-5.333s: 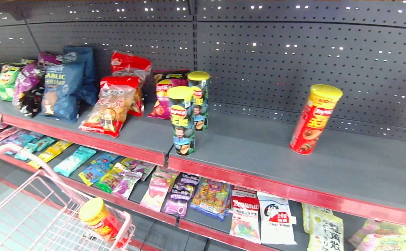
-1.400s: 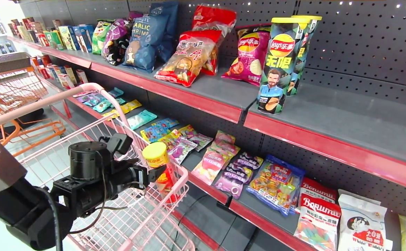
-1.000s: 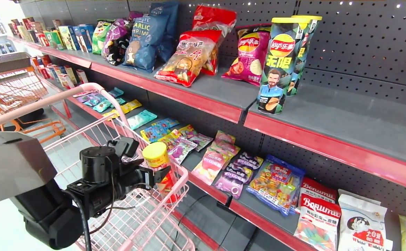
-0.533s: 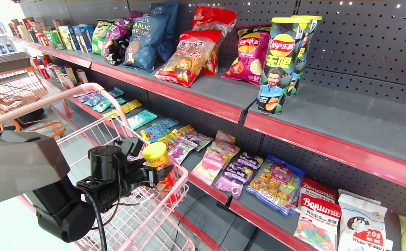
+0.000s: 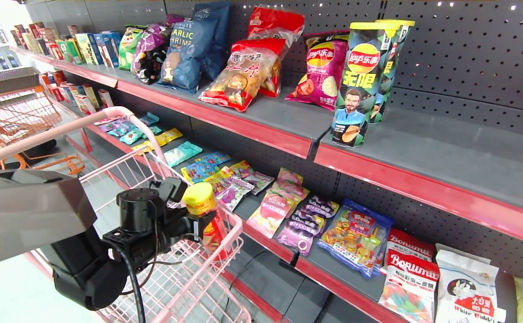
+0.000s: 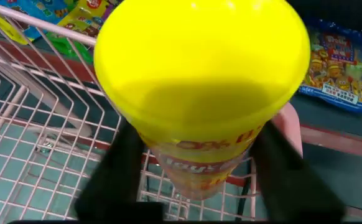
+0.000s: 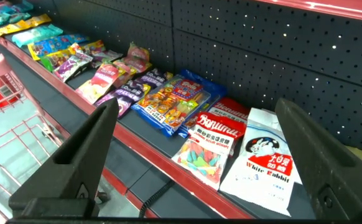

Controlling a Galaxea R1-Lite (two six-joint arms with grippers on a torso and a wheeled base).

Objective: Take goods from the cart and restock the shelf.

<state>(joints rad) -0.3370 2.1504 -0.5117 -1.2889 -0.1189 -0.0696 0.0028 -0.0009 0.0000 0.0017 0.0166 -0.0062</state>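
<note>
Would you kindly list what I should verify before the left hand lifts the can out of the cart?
1. Left hand sits around the can, near its top: ok.
2. Grip tight enough to lift: cannot tell.
3. Way up past the cart rim is free: ok.
4. Bare room on the shelf beside the green cans: ok.
5. Right hand open, holding nothing: ok.

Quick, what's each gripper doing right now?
Left gripper: looks closed on the yellow-lidded chip can.
Right gripper: open, holding nothing.
</note>
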